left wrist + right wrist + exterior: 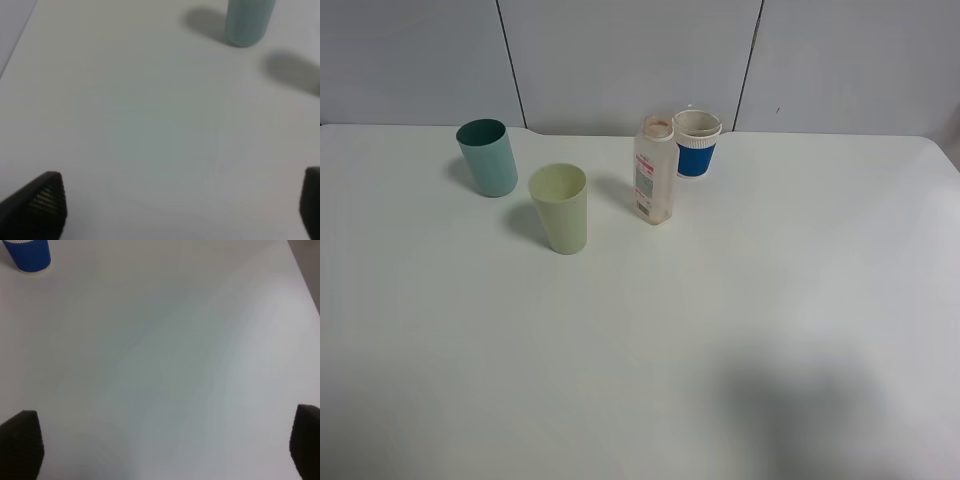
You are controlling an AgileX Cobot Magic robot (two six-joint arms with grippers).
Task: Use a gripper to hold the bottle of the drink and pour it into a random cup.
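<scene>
Bottle: we see 1 small clear squarish bottle of the drink (pixel 654 170), capless, with a white-and-pink label.
Pose: upright on the table, upper middle of the exterior high frame.
Contents: we cannot make out any liquid level.
Neighbours: just left of the blue cup (pixel 696 145), right of 2 green cups.

White table (pixel 620 380) filling most of the frame, matte and evenly lit. Soft grey shadow at the lower right. Along the top edge, pale grey wall panels (pixel 620 60) split by thin dark seams slanting slightly.
</scene>
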